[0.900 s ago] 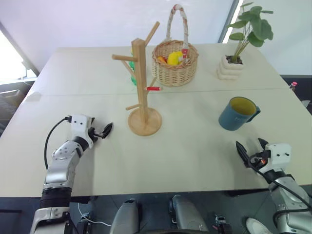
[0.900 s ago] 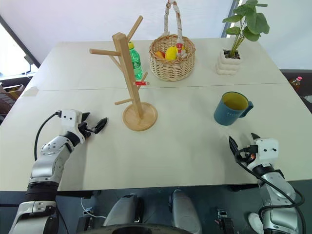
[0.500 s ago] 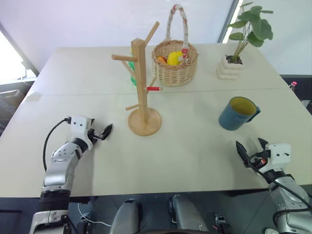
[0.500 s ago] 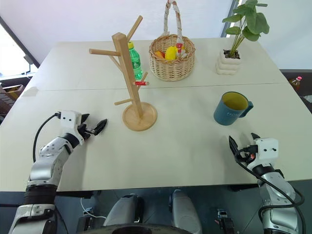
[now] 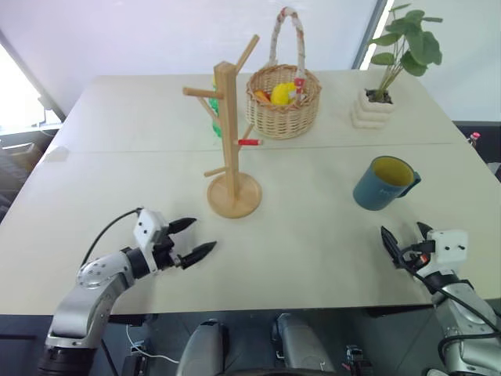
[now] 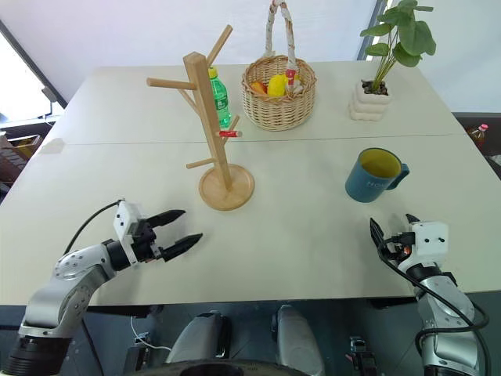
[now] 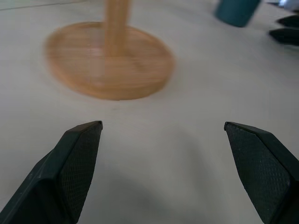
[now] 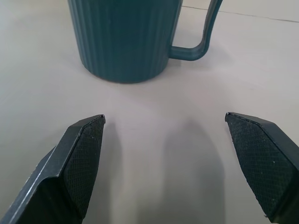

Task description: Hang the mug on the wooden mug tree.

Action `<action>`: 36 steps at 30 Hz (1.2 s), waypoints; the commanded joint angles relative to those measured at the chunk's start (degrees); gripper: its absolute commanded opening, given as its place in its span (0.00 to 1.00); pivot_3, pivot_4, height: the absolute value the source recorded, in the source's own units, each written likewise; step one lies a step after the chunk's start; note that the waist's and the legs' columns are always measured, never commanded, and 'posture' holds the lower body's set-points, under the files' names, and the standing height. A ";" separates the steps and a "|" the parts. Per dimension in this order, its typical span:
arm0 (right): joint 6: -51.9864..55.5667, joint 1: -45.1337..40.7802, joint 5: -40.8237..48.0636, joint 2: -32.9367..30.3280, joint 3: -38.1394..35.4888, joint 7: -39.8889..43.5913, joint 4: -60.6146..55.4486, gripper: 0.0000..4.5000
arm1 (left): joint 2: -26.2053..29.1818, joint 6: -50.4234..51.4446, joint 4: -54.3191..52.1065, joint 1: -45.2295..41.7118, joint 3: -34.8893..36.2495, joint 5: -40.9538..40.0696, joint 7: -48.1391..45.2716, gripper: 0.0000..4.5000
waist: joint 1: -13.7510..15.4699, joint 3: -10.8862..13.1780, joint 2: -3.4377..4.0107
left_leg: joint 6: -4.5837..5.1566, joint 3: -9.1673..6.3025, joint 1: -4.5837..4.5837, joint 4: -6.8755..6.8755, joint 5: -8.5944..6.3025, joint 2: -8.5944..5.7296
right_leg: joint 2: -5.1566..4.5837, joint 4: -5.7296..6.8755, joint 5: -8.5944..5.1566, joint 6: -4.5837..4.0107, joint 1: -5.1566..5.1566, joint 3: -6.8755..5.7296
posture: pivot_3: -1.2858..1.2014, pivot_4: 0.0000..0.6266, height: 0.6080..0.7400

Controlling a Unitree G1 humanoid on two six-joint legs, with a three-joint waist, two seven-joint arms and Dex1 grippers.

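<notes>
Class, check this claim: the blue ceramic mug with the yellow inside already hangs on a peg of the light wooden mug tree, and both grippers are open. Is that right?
One error: the blue ceramic mug stands on the table, apart from the light wooden mug tree, as the right eye view shows. Both the left gripper and the right gripper are open.

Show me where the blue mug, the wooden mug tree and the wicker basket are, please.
mug (image 5: pixel 382 186), left eye view, on its blue outer wall.
wooden mug tree (image 5: pixel 228 129), left eye view, on the upright post.
wicker basket (image 6: pixel 278 110), right eye view, on the woven front wall.
</notes>
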 commanded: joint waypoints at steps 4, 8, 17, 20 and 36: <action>-1.76 -5.45 0.80 -1.49 -5.25 -4.37 1.83 0.95 | -0.23 2.18 -6.46 -2.10 -6.84 -0.99 -2.07 1.00 | -0.15 0.00 0.05 | 0.00 0.01 0.01 0.00 0.00 0.00 | 0.06 0.01 0.01 0.02 0.00 0.01 | 0.52 0.24 1.00; -2.53 -9.26 0.55 -2.63 -6.13 -5.03 4.68 0.95 | -0.29 1.19 -5.32 -3.87 -9.48 0.64 -2.32 1.00 | -0.15 -0.01 0.06 | 0.01 0.05 0.05 0.02 0.01 0.00 | 0.13 0.03 0.09 0.17 0.02 0.03 | 0.52 0.24 1.00; -3.81 -16.46 0.17 -6.23 -4.59 -1.99 12.26 0.95 | 0.03 -0.16 -4.18 -5.08 -9.76 1.24 -3.09 1.00 | -0.16 0.00 0.08 | 0.02 0.09 0.05 0.02 0.01 -0.01 | 0.16 0.03 0.10 0.19 0.02 0.05 | 0.52 0.24 1.00; -3.90 -18.07 1.00 -7.08 -4.00 0.80 14.66 0.95 | -0.09 -0.37 -4.43 -4.96 -9.87 1.34 -2.79 1.00 | -0.17 0.00 0.07 | 0.02 0.09 0.05 0.02 0.01 -0.01 | 0.16 0.03 0.11 0.19 0.03 0.05 | 0.52 0.24 1.00; -2.93 -24.13 0.84 -8.27 -0.83 5.46 20.60 0.95 | 0.26 -0.94 -6.30 -2.90 -8.76 1.39 -0.98 1.00 | -0.22 0.00 0.08 | 0.02 0.09 0.05 0.02 0.01 0.00 | 0.15 0.05 0.11 0.20 0.02 0.05 | 0.52 0.24 1.00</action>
